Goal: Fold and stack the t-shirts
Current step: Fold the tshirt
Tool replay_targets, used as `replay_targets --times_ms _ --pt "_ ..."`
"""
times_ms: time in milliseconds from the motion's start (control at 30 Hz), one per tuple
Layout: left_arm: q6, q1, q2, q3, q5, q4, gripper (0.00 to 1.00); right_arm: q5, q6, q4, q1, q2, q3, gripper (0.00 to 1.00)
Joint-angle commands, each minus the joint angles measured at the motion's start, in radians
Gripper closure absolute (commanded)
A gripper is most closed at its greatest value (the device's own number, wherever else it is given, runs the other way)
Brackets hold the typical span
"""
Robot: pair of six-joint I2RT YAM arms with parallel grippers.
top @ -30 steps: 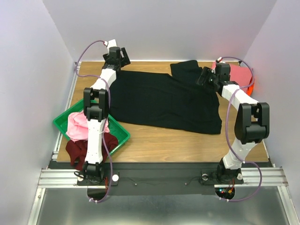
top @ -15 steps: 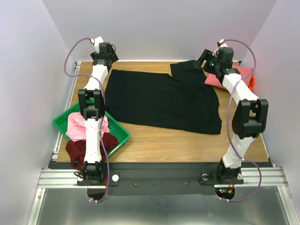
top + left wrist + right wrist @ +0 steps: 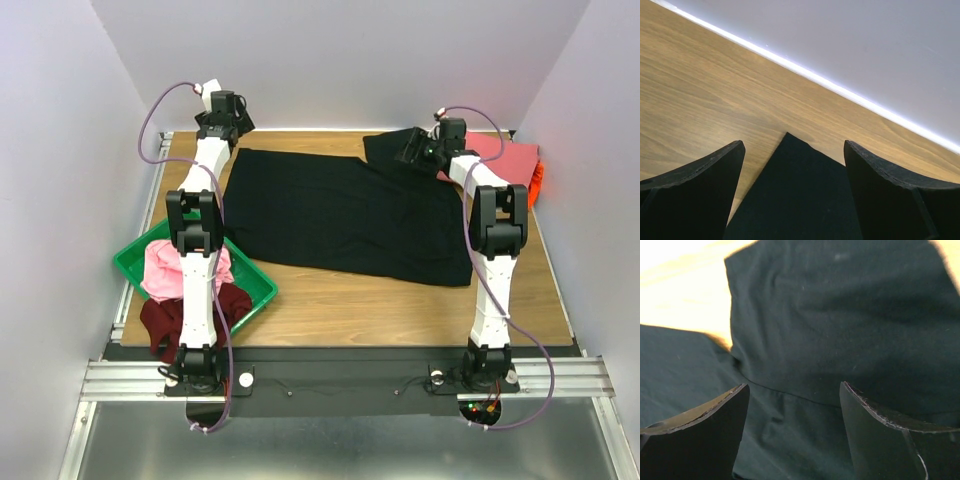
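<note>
Where the overhead view shows only the back of the left gripper (image 3: 226, 128) at the far left corner of the table (image 3: 350, 295), the left wrist view settles its state. The jaws stand wide with nothing held. A pointed corner of the black t-shirt (image 3: 795, 200) lies flat on the wood below the gap, near the strip where the table meets the wall (image 3: 865, 40). Whether the fingers (image 3: 695, 190) touch the cloth cannot be told.

From overhead, the black t-shirt (image 3: 340, 210) lies spread across the middle of the table, its far right sleeve spread out toward the wall. The right gripper (image 3: 410, 150) sits over that sleeve. Only the right wrist view shows its jaws: set wide apart, gripping nothing, with dark wrinkled cloth (image 3: 840, 315) filling the view beneath them. Contact with the cloth cannot be confirmed.

Containers: one green tray (image 3: 262, 290) at the near left edge of the table. It holds a bunched light pink t-shirt (image 3: 170, 268). A dark maroon t-shirt (image 3: 165, 320) spills over the tray's near rim. Neither wrist view shows the tray.

At the far right corner, a coral-pink t-shirt (image 3: 508, 155) lies flat just beside the black sleeve, with an orange t-shirt (image 3: 537, 182) showing at its right edge.
</note>
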Motion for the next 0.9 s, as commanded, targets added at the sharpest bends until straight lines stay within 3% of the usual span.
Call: replay_targets --times_ms 0,467,867 --pt "-0.026 -0.001 -0.030 -0.014 0.037 0.007 0.09 -0.032 -0.024 0.030 0.015 -0.024 0.025 0.22" --pt "-0.042 -0.046 -0.118 -0.214 0.272 0.141 0.10 0.084 -0.122 -0.107 0.085 -0.050 -0.152 0.22" --pt "-0.064 -0.046 -0.125 -0.311 0.188 -0.034 0.11 0.143 -0.208 -0.162 0.105 -0.136 -0.297 0.22"
